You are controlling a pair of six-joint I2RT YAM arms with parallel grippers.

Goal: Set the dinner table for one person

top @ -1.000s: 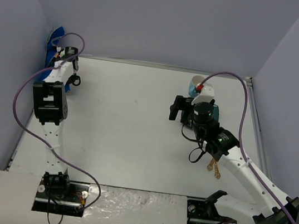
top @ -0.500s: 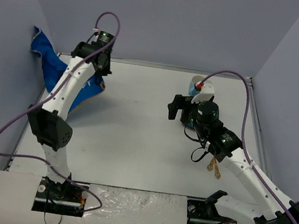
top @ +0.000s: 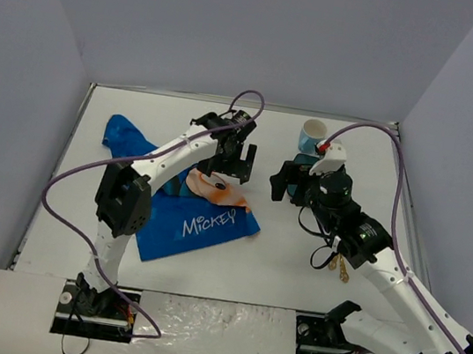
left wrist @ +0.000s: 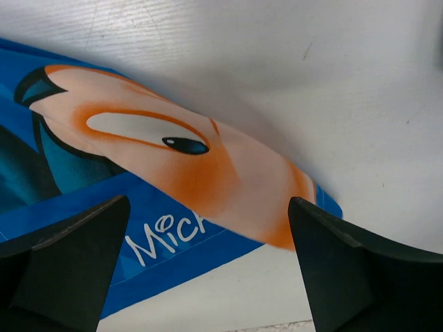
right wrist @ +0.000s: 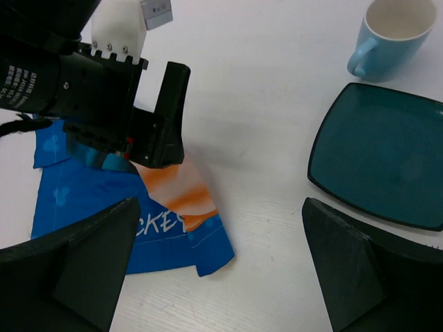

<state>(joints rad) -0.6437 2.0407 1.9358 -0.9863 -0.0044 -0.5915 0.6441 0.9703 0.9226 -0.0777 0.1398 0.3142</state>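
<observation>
On the white dinner table (top: 226, 126) lies a blue Mickey Mouse placemat (top: 186, 218), left of centre, with its right corner folded over to show an orange and peach face print (left wrist: 228, 173). My left gripper (top: 226, 159) hovers open just above that folded corner, with nothing between its jaws (left wrist: 208, 277). My right gripper (top: 294, 178) stands open and empty over bare table (right wrist: 221, 263), between the placemat (right wrist: 90, 194) and a dark teal square plate (right wrist: 381, 162). A light blue mug (top: 312, 136) stands upright behind the plate.
Gold cutlery (top: 341, 266) lies partly hidden under the right forearm. Grey walls close in the table on the left, back and right. The left arm's wrist (right wrist: 104, 83) sits close to the left of my right gripper.
The left arm swung from the far left wall to the table's middle, pulling the placemat out flat with it. Its jaws then opened and let the placemat go. The right arm barely shifted.
</observation>
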